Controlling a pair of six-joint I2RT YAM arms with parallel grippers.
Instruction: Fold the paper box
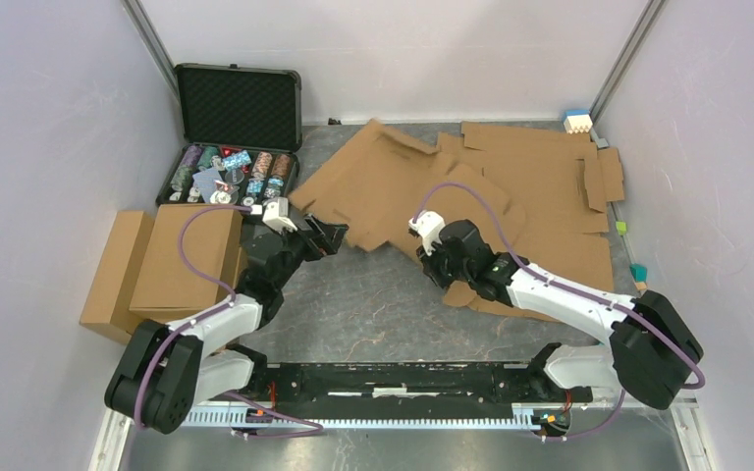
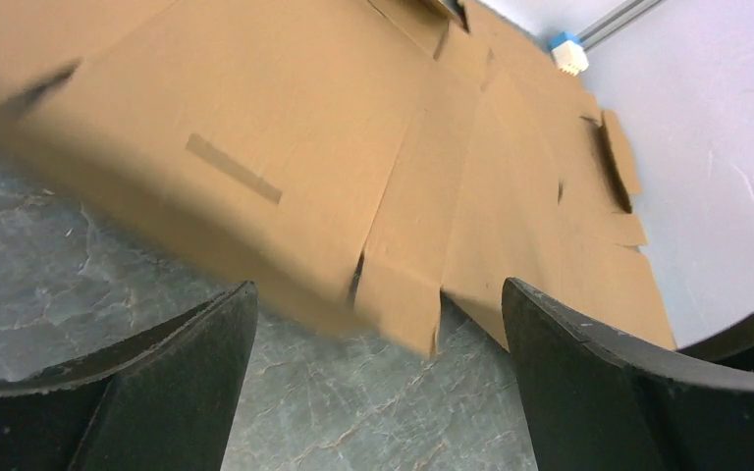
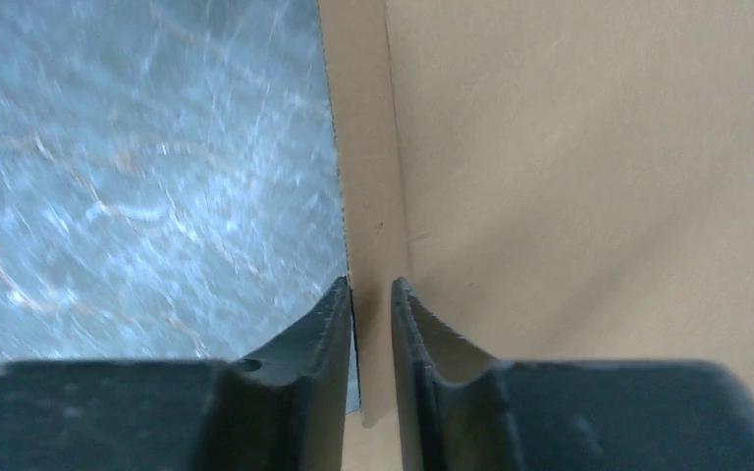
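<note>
Right claw (image 3: 371,287) fills the bottom of its own wrist view. Its black fingers are drawn almost together, and a thin strip of cardboard edge stands in the slit between them, so it appears pinched. The blur hides the exact contact at the pads. That strip belongs to the paper box (image 1: 383,186), a brown sheet at the middle, its near side held up off the grey marbled surface (image 1: 373,304), toward 12 o'clock from the arm bases. The left claw (image 2: 378,289) is spread wide and holds nothing. It sits at the box's near left edge, with a small corner flap in view beyond its fingers; I cannot tell whether it touches. At 1 to 2 o'clock more flat cardboard sheets (image 1: 550,186) overlap the box, and where one ends and the next begins is hard to make out. A scrap of cardboard pokes out from under the right arm, and its owner is unclear. A black case of chips (image 1: 238,108) stands open at 11 o'clock, its contents too small to read. Closed brown boxes (image 1: 182,257) sit at 9 o'clock, partly behind the left arm. A blue and white block (image 1: 577,121) rests in the far right corner.
</note>
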